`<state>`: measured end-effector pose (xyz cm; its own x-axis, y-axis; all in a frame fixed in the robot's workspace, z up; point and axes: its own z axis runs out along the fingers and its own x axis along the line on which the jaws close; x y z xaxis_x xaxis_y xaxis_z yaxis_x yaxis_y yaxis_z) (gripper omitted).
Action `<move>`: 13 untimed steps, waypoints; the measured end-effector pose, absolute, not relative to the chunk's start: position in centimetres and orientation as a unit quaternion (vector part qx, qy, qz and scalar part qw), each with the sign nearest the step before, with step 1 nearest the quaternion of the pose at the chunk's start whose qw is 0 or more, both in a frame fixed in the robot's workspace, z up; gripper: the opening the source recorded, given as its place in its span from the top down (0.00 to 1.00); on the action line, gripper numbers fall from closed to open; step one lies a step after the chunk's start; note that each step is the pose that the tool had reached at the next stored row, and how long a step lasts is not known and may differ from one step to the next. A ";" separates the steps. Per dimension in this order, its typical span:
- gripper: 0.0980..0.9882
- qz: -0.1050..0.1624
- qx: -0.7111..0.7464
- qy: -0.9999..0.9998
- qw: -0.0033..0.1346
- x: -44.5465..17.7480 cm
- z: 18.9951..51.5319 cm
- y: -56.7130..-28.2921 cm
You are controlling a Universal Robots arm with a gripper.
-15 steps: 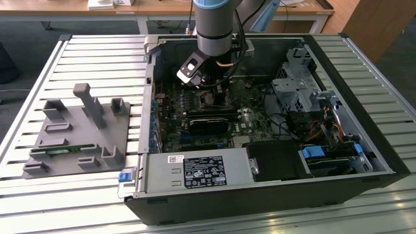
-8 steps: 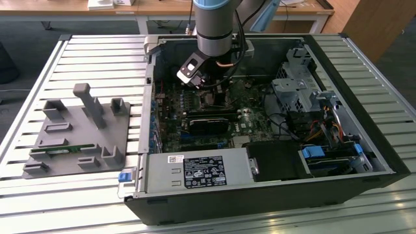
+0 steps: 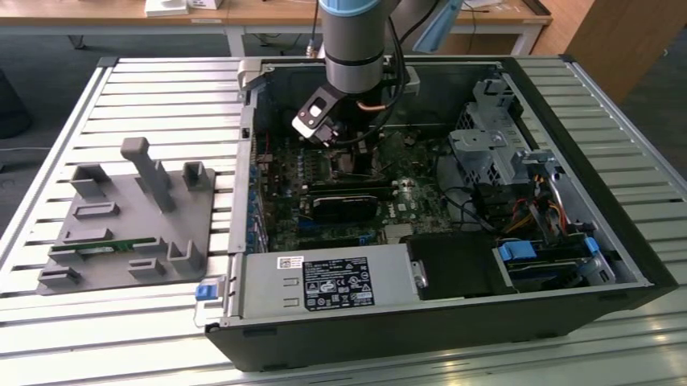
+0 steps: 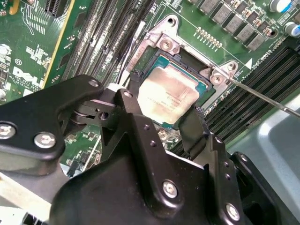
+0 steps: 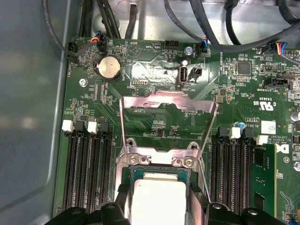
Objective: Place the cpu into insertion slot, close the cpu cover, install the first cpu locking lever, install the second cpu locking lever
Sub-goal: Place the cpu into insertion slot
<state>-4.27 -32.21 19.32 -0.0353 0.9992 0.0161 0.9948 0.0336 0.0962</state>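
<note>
The cpu [image 4: 166, 96], a small flat square chip with a dull silvery-beige metal top, sits right over the insertion slot [image 4: 187, 57], the square black socket with the metal rim. It looks low in the slot, though I cannot tell whether it is fully seated. The gripper [image 4: 159, 107] is on it, and its black fingers [image 4: 194, 129] are spread open around two opposite edges of the chip, not pinching it.

Just beyond the slot the cpu cover [image 5: 178, 102], a thin silver-grey metal frame with a cut-out middle, lies flipped open and clear of the chip. A thin bare-metal locking lever [image 4: 262, 95] runs out from one corner of the slot, not latched. Around the slot lies the green circuit board [image 5: 93, 108], inside the open black computer case [image 3: 429, 346] on the slatted metal table [image 3: 161, 88]. The grey arm [image 3: 355, 48] reaches down into the case above the slot.

The risk here, to my eye, is a slight tilt or a corner off register. Like that the chip could stay cocked on the rim, and pressing it down could hurt the contacts. Fingers that drag as they lift away could shift it.

The contacts are hidden under the chip, the gripper body cuts off the chip's near edge in the first wrist view, and I cannot make out any alignment notches.
</note>
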 end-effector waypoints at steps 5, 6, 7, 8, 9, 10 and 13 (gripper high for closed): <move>0.43 0.040 0.694 0.718 0.028 -4.3 19.3 -32.2; 0.43 0.040 0.694 0.718 0.028 -4.3 19.3 -32.2; 0.43 0.040 0.694 0.718 0.028 -4.3 19.3 -32.2; 0.43 0.040 0.694 0.718 0.028 -4.3 19.3 -32.2; 0.43 0.040 0.694 0.718 0.028 -4.4 19.3 -32.2; 0.43 0.040 0.694 0.718 0.028 -4.5 19.3 -32.2; 0.43 0.040 0.694 0.718 0.028 -4.5 19.3 -32.2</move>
<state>-4.47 -32.17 19.32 -0.0355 0.9992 0.0160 0.9948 0.0338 0.0964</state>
